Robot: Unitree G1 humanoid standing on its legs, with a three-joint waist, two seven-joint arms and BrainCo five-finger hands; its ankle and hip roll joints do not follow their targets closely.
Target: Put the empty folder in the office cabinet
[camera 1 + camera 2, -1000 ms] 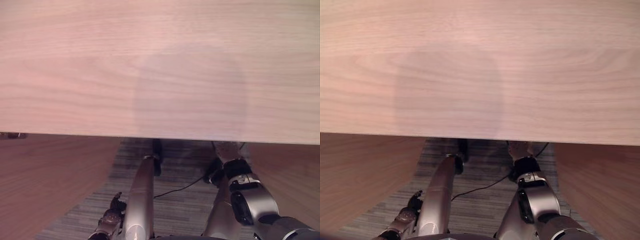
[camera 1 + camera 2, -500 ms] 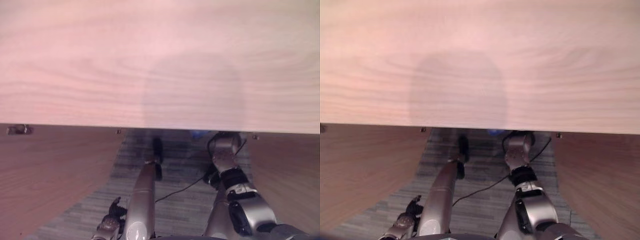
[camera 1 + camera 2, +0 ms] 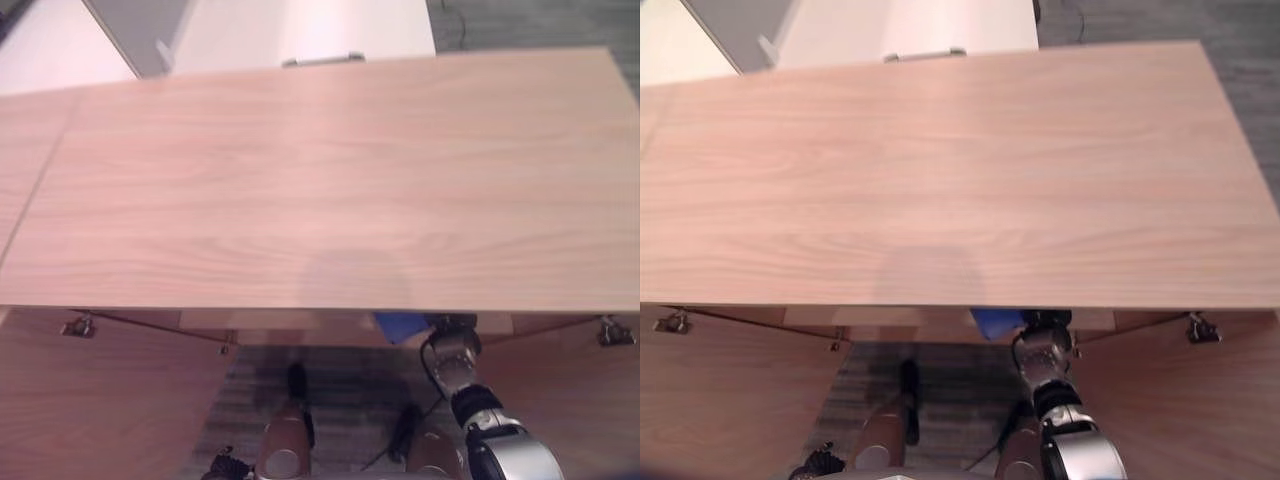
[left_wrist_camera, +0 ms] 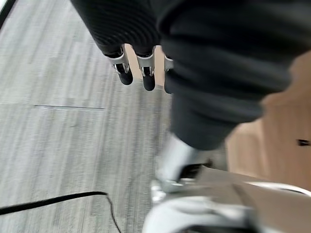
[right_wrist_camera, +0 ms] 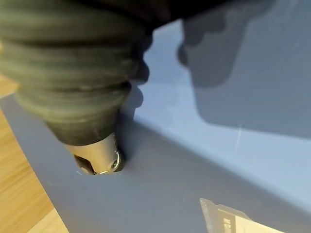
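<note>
Now the blue folder (image 3: 398, 324) is seen inside the cabinet (image 3: 330, 190); the right hand (image 5: 95, 160) is apparently holding it.

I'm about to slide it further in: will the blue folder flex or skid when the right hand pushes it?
The folder looks thin and flat, so it will probably bend if pushed at one edge. Its surface seems smooth, held in the right hand, so it likely slides easily. A finger of the right hand touches it.
</note>
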